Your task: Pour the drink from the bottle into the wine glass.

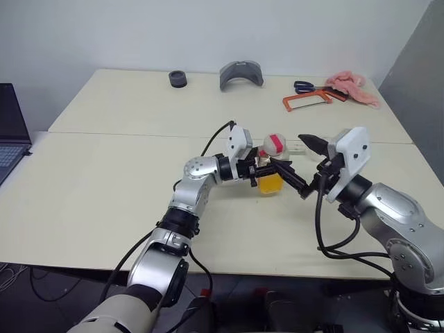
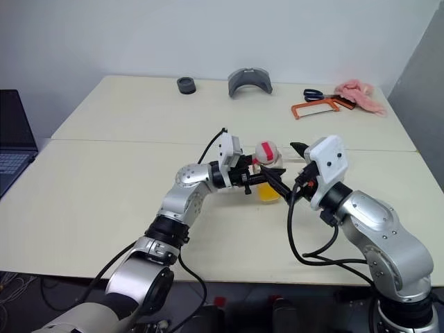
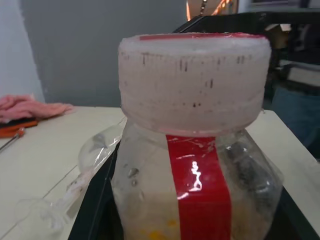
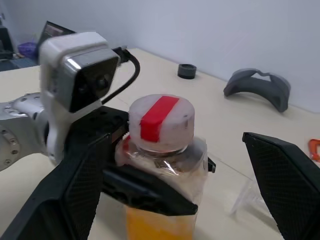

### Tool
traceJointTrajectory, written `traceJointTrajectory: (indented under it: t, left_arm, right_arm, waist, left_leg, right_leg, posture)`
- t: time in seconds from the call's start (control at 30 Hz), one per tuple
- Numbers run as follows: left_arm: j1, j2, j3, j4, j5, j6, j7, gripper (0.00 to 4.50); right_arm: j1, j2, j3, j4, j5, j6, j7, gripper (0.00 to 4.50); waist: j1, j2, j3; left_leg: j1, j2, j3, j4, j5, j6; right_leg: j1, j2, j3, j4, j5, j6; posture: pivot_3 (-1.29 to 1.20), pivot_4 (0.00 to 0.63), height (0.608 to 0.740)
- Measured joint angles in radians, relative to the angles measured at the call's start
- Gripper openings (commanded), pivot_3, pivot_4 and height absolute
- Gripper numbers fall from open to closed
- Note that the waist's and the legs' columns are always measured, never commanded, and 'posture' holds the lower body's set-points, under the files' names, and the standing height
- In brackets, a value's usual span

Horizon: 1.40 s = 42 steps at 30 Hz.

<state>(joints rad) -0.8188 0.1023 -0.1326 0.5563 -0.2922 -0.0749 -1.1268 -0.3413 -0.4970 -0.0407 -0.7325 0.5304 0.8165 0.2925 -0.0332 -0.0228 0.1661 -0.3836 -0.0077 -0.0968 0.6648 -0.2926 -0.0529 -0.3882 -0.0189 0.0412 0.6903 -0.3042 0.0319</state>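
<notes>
My left gripper (image 1: 268, 173) reaches in from the left and is shut on the body of the bottle (image 4: 160, 125), which stands upright over the middle of the table (image 1: 104, 187). The bottle is clear, with a red label stripe and a pale capped top marked red. The orange drink (image 1: 270, 184) fills its lower part. My right gripper (image 1: 305, 166) comes in from the right and is open, one finger on each side of the bottle's top, touching nothing. The wine glass (image 3: 97, 147) is clear and lies on its side on the table behind and to the right of the bottle.
A laptop (image 1: 10, 132) sits at the left edge. Along the far side are a black ring (image 1: 177, 78), a grey curved piece (image 1: 241, 73), blue-handled scissors (image 1: 303, 87), an orange hacksaw (image 1: 307, 102) and a pink cloth (image 1: 354, 87).
</notes>
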Motion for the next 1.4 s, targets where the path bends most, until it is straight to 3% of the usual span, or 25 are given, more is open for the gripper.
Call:
traceJointTrajectory:
  t: [0.33,0.57,0.63,0.73,0.93,1.07,1.27,1.4]
  left_arm:
    - [0.000,-0.015,0.000,0.043,0.020,-0.032,-0.028,1.77]
    - [0.000,-0.012,0.000,0.043,0.023,-0.036,-0.041,1.77]
    - [0.001,-0.008,0.002,0.043,0.023,-0.036,-0.042,1.77]
    - [0.003,0.001,0.002,0.042,0.021,-0.035,-0.061,1.77]
    - [0.002,0.021,-0.011,0.030,0.016,-0.020,-0.165,1.76]
    - [0.000,0.023,-0.017,0.031,0.018,-0.017,-0.186,1.76]
    - [0.001,0.016,-0.010,0.030,0.018,0.009,-0.142,1.74]
    - [0.005,0.012,0.009,0.029,0.020,0.012,-0.085,1.74]
  right_arm:
    - [-0.035,0.058,0.053,0.039,-0.041,0.001,-0.035,4.50]
    - [-0.035,0.067,0.062,0.041,-0.044,-0.005,-0.012,2.22]
    - [-0.035,0.068,0.063,0.051,-0.044,-0.020,0.007,1.90]
    - [-0.037,0.035,0.065,0.085,-0.044,-0.067,0.082,1.90]
    - [-0.157,-0.185,0.085,0.270,-0.015,-0.203,0.497,1.90]
    - [-0.234,-0.220,0.100,0.381,0.006,-0.211,0.646,1.90]
    - [-0.176,-0.164,0.065,0.359,-0.002,-0.221,0.572,3.83]
    - [-0.043,-0.075,-0.042,0.165,0.010,-0.150,0.349,3.84]
  waist:
    - [0.001,0.000,0.000]
    - [0.001,0.000,0.000]
    - [0.001,0.000,0.000]
    - [0.001,0.000,0.000]
    - [0.000,0.001,0.001]
    - [-0.001,0.001,0.001]
    - [0.002,0.001,0.001]
    - [0.005,0.001,0.001]
  left_leg:
    - [-0.001,0.000,-0.001,0.000,0.000,0.000]
    - [0.000,0.000,-0.001,0.000,0.000,0.001]
    - [0.000,0.000,-0.001,0.000,0.000,0.001]
    - [0.000,0.000,-0.001,0.000,0.000,0.001]
    - [0.000,-0.001,0.001,0.000,0.000,0.001]
    - [0.000,0.000,0.000,0.000,0.000,0.001]
    - [-0.002,0.001,-0.002,0.001,0.000,0.001]
    - [-0.005,0.000,-0.004,0.001,0.000,0.000]
  right_leg:
    - [0.000,-0.001,0.000,0.000,0.000,0.000]
    - [0.000,-0.001,0.000,0.000,0.000,0.000]
    - [0.000,-0.001,0.000,0.000,0.000,0.000]
    - [0.000,-0.001,0.000,0.000,0.000,0.000]
    - [0.000,0.000,0.000,-0.001,0.000,0.000]
    - [0.000,0.001,-0.001,0.000,0.000,0.000]
    - [0.000,-0.002,-0.001,0.000,0.000,0.000]
    - [-0.002,-0.003,-0.002,0.000,0.000,0.000]
  posture:
    - [0.00,0.150,0.740]
    - [0.00,0.150,0.740]
    - [0.00,0.150,0.740]
    - [0.00,0.150,0.740]
    - [0.00,0.150,0.740]
    - [0.00,0.150,0.740]
    - [0.00,0.150,0.740]
    - [0.00,0.150,0.740]
